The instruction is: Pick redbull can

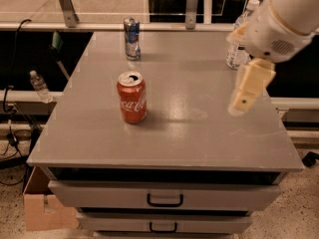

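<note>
My end effector hangs above the right side of the surface, fully open and holding nothing. The redbull can stands upright well off to its left and farther back, near the far edge. A Coca-Cola can stands directly left of it, well apart.
</note>
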Controlling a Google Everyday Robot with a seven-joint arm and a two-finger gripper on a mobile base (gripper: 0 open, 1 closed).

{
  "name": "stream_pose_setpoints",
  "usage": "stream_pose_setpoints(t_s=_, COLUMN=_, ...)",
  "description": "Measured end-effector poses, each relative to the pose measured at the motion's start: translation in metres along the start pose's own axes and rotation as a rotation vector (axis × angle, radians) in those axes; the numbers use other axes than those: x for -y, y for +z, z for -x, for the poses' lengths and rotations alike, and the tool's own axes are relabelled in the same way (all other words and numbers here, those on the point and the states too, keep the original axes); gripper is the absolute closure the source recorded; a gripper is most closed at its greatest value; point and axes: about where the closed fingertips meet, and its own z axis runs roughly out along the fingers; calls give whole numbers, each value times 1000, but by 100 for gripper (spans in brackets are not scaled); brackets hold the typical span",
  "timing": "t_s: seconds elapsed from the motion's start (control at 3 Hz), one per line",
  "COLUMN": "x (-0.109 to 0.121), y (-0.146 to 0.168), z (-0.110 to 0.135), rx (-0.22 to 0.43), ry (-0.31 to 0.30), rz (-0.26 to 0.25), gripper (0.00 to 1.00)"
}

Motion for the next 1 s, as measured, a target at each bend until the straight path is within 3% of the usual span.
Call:
stream_pose_setpoints(t_s=0.33, x=42, y=37, z=41, rx=119, ry=-49, rz=-7, gripper=0)
stream_pose_setpoints(t_s=0.67, x=102, y=70, z=86, rx=235, ry=-76, rz=-34, gripper=0)
stream_pose_setpoints(t_s=1.0, x=101, y=71, z=86, rx=234, ry=-76, rz=-32, gripper=0)
